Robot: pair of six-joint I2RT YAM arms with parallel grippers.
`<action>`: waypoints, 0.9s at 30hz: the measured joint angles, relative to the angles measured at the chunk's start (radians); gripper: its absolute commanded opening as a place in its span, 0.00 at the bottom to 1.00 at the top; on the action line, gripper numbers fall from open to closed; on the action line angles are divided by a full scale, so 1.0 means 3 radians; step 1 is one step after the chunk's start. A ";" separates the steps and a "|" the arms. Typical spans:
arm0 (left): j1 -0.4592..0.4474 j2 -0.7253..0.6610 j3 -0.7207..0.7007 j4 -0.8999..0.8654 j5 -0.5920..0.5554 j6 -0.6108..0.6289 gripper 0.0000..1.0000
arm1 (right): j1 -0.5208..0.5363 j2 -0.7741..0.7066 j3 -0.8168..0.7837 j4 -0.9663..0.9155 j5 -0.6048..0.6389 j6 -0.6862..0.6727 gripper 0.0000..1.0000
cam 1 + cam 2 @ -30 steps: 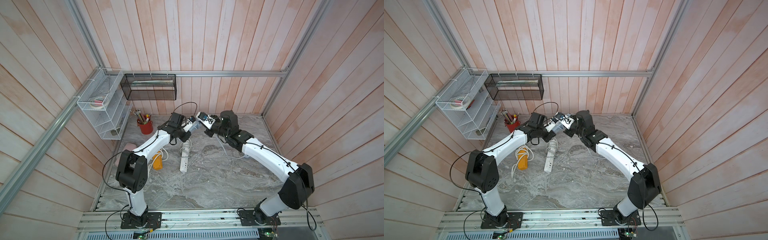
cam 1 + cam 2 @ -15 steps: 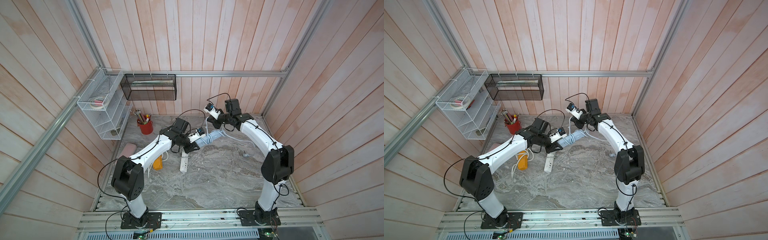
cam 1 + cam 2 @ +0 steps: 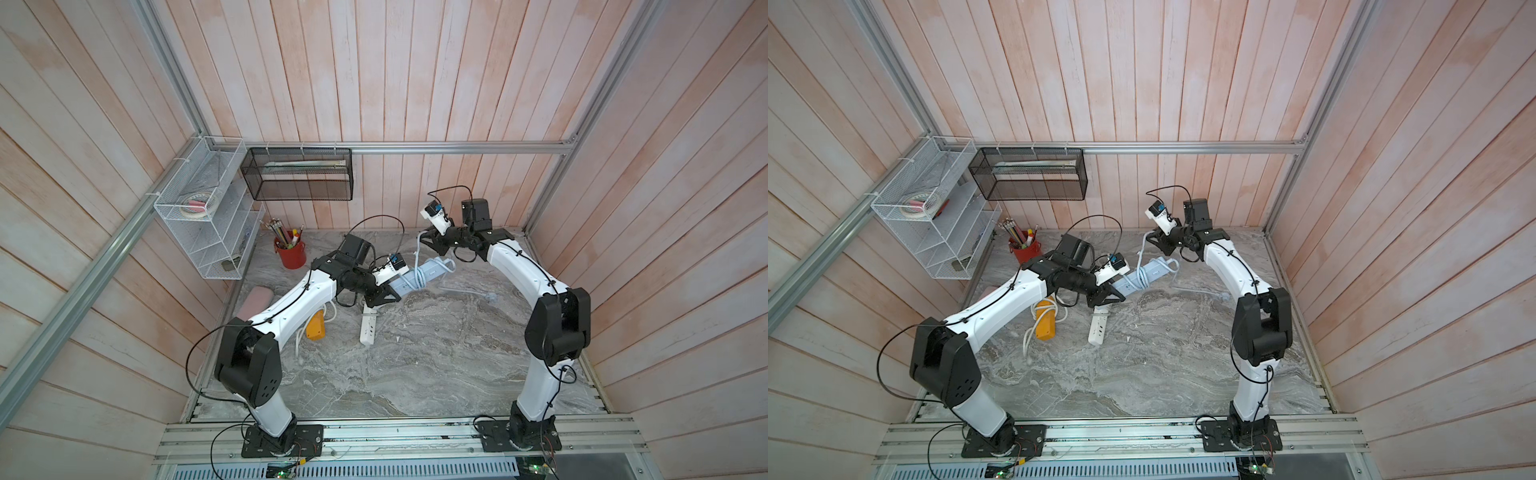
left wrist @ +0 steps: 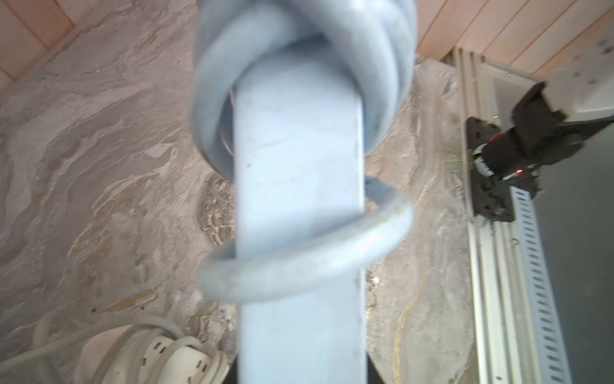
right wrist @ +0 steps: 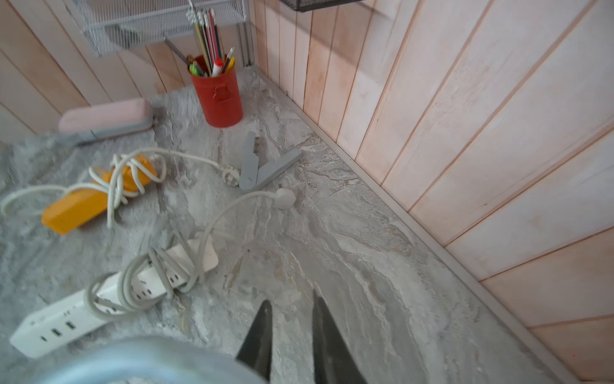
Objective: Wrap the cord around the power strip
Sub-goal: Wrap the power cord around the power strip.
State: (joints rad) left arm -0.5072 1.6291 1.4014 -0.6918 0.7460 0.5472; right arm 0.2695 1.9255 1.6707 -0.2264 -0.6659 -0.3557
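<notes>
Pale blue plastic power strip, likely rigid and light, hangs off the marbled grey desk, end pinched in the left tool; its springy-looking blue-grey cord coils loosely mid-body, probably best gripped near the loops; right tool spread, empty.

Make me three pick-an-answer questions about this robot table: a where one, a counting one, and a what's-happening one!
1. Where is the red metal cup of pencils? A) by the white wire shelf B) mid-table C) in a gripper
2. How many power strips are there? A) one B) three C) six
3. The light blue plastic power strip is: A) inside the shelf B) lying unwrapped C) held by the left gripper
1 A: it stands beside that shelf. 2 B: light blue, white strip, orange strip. 3 C: shut jaws hold its end.
</notes>
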 measured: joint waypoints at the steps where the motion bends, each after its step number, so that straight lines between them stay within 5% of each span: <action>1: 0.0001 -0.0109 -0.0041 0.0004 0.0112 -0.0028 0.00 | -0.0047 0.0018 -0.0088 0.0182 -0.0070 0.0122 0.38; 9: 0.0036 -0.0514 -0.0076 0.0359 0.0562 -0.0286 0.00 | -0.0242 0.0251 -0.0950 0.1743 -0.0342 0.1305 0.50; 15: 0.0181 -0.0565 -0.0287 0.0871 0.0548 -0.0781 0.00 | -0.0141 0.0460 -0.1116 0.2307 -0.0130 0.1723 0.51; 22: 0.0411 -0.0685 -0.0398 0.1364 0.0198 -0.1399 0.00 | 0.0056 0.0741 -0.1120 0.2496 0.0395 0.1910 0.04; 27: 0.0917 -0.0687 -0.0516 0.1559 -0.0257 -0.1853 0.00 | 0.0343 0.0439 -0.1422 0.2270 0.0781 0.1546 0.00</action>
State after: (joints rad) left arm -0.2321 1.4231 1.2465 -0.2241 0.6689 -0.0086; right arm 0.3725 2.0571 1.2442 0.4545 -0.4316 0.1081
